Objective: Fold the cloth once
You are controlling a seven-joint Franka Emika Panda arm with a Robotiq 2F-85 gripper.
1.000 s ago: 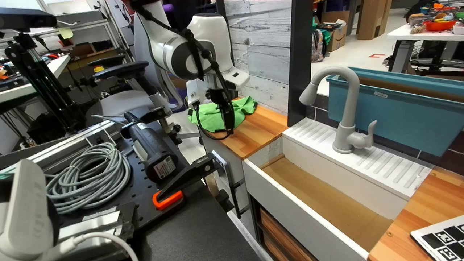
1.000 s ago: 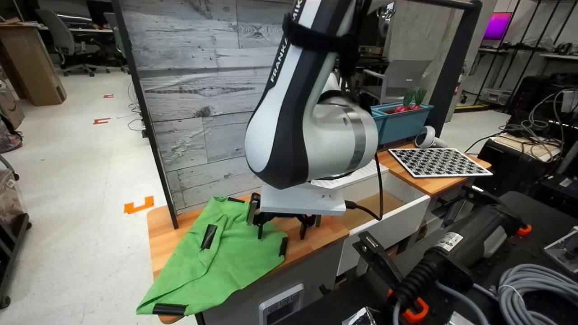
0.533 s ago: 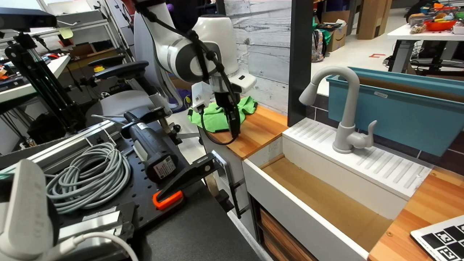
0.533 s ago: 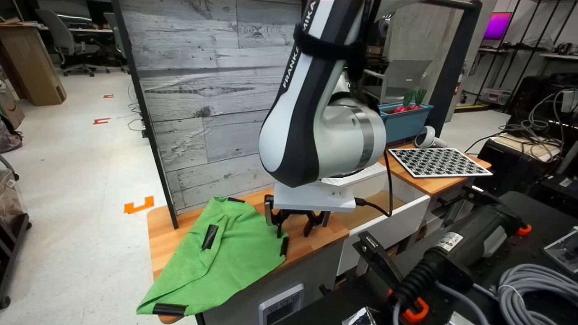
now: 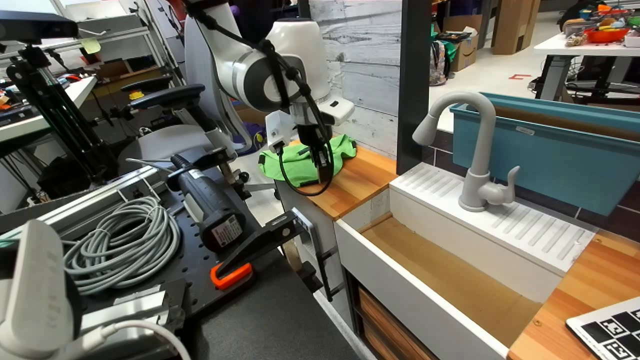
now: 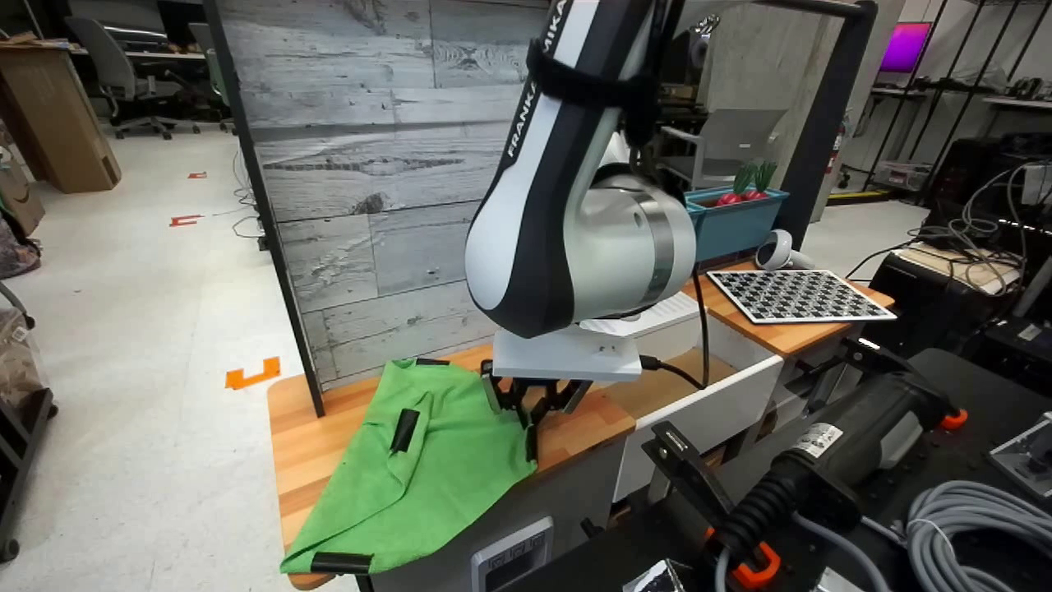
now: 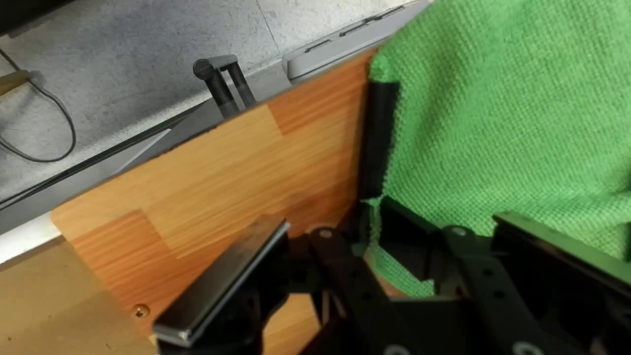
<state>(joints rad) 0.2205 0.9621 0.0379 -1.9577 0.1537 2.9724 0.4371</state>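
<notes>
Green weave pinched in my pincer [image 7: 375,224]: jaws drawn narrow, a thin rim of the cloth [image 7: 517,123] between the tips. Hold sits just past the end of a black tape strip [image 7: 379,138] on that same edge. Reason, as I judge it: an edge should lift and turn over as a sheet, where a pinch further in would only bunch. Jaws point down, tips low by the counter [image 6: 312,452], which suits fabric this flat. Outward from me the cloth lies rumpled on the counter, stretching off to the end away from the sink [image 5: 395,285]. Another strip [image 6: 405,430] rests mid-cloth beside a crease; corner turned in or mere rumple, cannot tell. Fold not made yet, by my reading; next wants a small lift, then a carry across the cloth, away from the sink. Edges: fabric seems to hang past the counter's front, so that side may drag or slide off. Panel [image 6: 370,164] stands upright along the back, no swinging through it. Easiest room: upward, then over the cloth itself. Some counter also shows between pincer and sink.
</notes>
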